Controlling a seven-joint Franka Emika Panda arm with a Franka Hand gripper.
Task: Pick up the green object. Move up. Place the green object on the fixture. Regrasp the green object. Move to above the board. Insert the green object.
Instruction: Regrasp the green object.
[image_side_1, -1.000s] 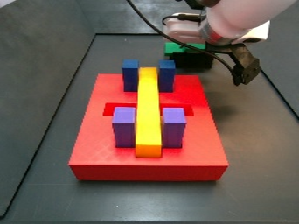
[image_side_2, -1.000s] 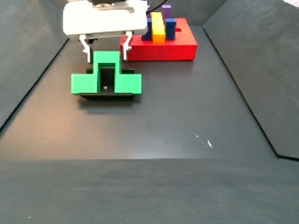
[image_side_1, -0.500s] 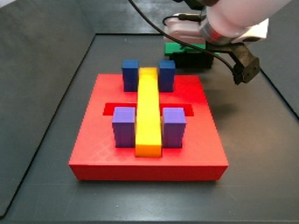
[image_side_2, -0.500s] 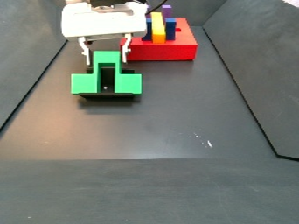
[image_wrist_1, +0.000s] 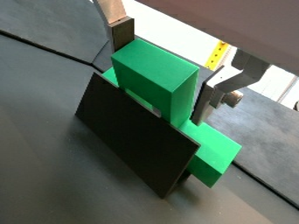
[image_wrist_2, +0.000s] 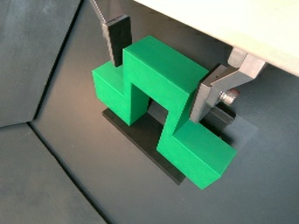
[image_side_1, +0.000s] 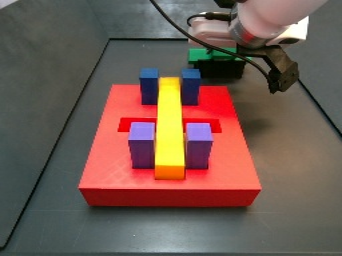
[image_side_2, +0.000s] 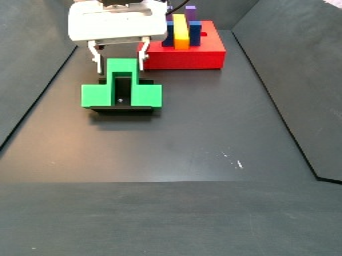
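Field notes, as I see it from the console

Hand (image_side_2: 120, 52) is down over the green object (image_side_2: 122, 88), well back from the board (image_side_2: 187, 48) in a side view. The green object sits on the fixture (image_wrist_1: 140, 144); in both wrist views the dark bracket shows beneath and against the green piece, with the green's lower steps spreading out to either side.

Where the piece lies relative to the hand: the raised middle of the green object (image_wrist_2: 158, 83) stands between the two fingers. In a wrist view one finger (image_wrist_2: 117, 37) is at one flank of the raised part and the other silver plate at the opposite flank, both close to the green. I read the hand as still fully open around that middle block; whether the pads actually press on it I cannot tell for certain.

In a side view the hand (image_side_1: 221, 52) sits behind the board (image_side_1: 167, 150), partly hiding the green object (image_side_1: 201, 56). The board carries the yellow bar (image_side_1: 170, 125) between blue (image_side_1: 148, 80) and purple blocks (image_side_1: 140, 145)
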